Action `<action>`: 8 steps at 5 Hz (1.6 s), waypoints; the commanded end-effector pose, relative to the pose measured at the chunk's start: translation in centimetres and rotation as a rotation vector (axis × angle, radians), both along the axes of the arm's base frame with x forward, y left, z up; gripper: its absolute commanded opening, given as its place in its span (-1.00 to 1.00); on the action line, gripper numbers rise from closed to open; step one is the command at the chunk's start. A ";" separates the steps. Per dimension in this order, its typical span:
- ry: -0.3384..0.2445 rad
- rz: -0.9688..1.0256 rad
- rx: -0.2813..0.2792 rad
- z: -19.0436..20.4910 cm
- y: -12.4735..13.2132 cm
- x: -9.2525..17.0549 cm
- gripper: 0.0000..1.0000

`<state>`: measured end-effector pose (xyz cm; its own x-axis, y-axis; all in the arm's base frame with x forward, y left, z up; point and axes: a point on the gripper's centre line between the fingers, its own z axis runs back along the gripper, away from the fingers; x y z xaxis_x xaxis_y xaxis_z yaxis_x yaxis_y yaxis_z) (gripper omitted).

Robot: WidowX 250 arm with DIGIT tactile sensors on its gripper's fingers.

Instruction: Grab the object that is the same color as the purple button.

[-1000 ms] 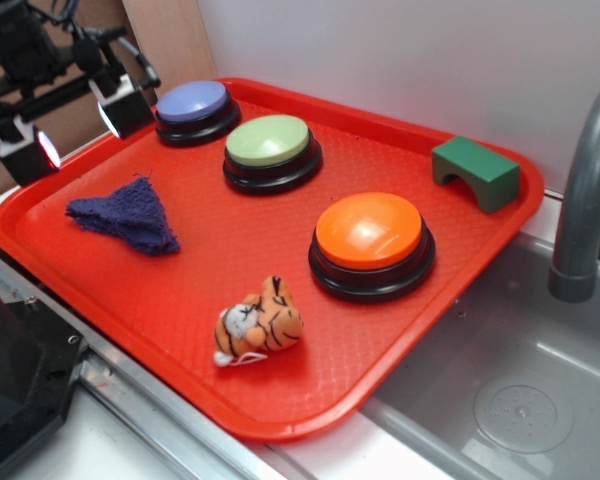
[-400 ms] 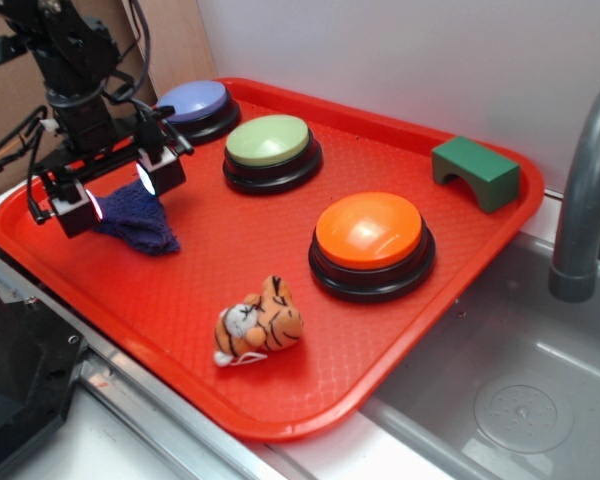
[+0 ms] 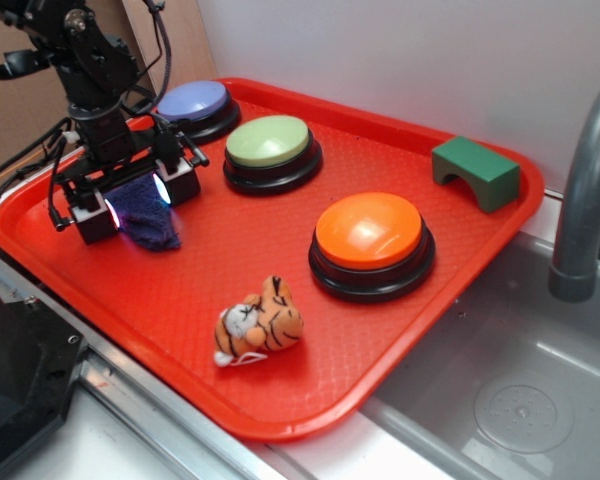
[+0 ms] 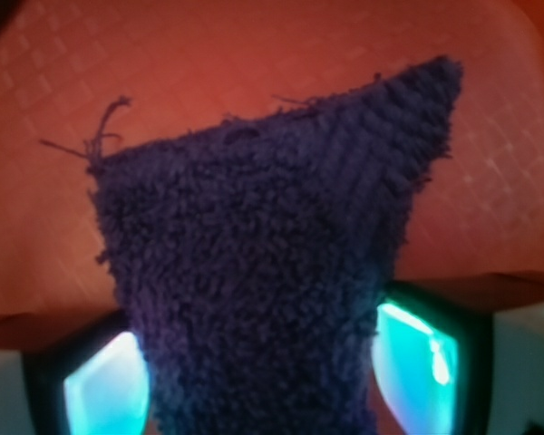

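The dark purple-blue fuzzy cloth [image 3: 152,228] lies on the left part of the red tray [image 3: 230,250]. In the wrist view the cloth [image 4: 272,245] fills the middle and its point runs away to the upper right. My gripper [image 3: 140,205] is lowered over the cloth, open, with one finger on each side of it. The glowing pads [image 4: 104,390] stand at both edges of the cloth, which spans the whole gap of the gripper [image 4: 263,385]. The purple button [image 3: 192,102] sits at the tray's back left, just behind the gripper.
A light green button [image 3: 270,142], an orange button [image 3: 370,232], a striped tiger plush [image 3: 258,322] and a green arch block [image 3: 475,172] share the tray. A grey faucet [image 3: 585,200] and sink [image 3: 500,400] lie to the right. A wall runs behind.
My gripper has come down from beside the purple button, moved right and forward, and now straddles the cloth. The cloth has not visibly moved.
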<state>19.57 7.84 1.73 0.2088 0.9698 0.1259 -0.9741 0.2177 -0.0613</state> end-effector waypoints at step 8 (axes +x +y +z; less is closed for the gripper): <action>0.080 -1.204 -0.046 17.1 -4.4 -0.1 -1.00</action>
